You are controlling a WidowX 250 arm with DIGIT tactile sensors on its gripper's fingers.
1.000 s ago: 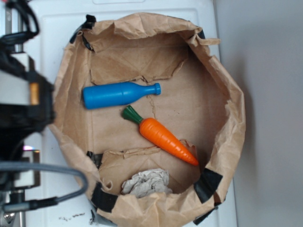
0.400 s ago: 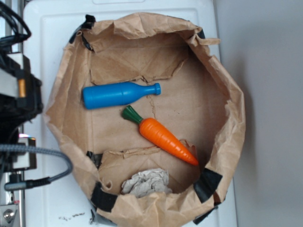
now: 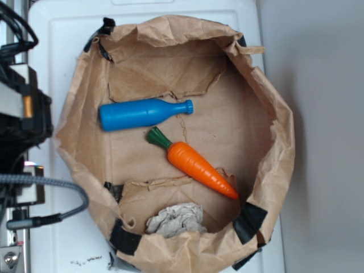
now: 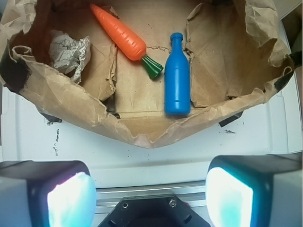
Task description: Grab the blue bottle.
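Observation:
The blue bottle (image 3: 143,114) lies on its side inside a brown paper bag (image 3: 272,153), neck pointing right in the exterior view. In the wrist view the blue bottle (image 4: 177,78) stands lengthwise with its neck away from me, just beyond the bag's near rim. My gripper (image 4: 150,189) is open, with its two pale pads wide apart and nothing between them. It hangs outside the bag over the white surface, well short of the bottle. In the exterior view the arm (image 3: 20,114) is at the left edge, beside the bag.
An orange carrot (image 3: 196,164) with a green top lies diagonally just beside the bottle. A crumpled paper ball (image 3: 173,219) sits in the bag's lower corner. The bag rests on a white board (image 3: 62,34); its crumpled walls rise around the contents.
The arm has drawn back to the left, off the bag's left rim. The bottle, carrot and paper ball have not moved.

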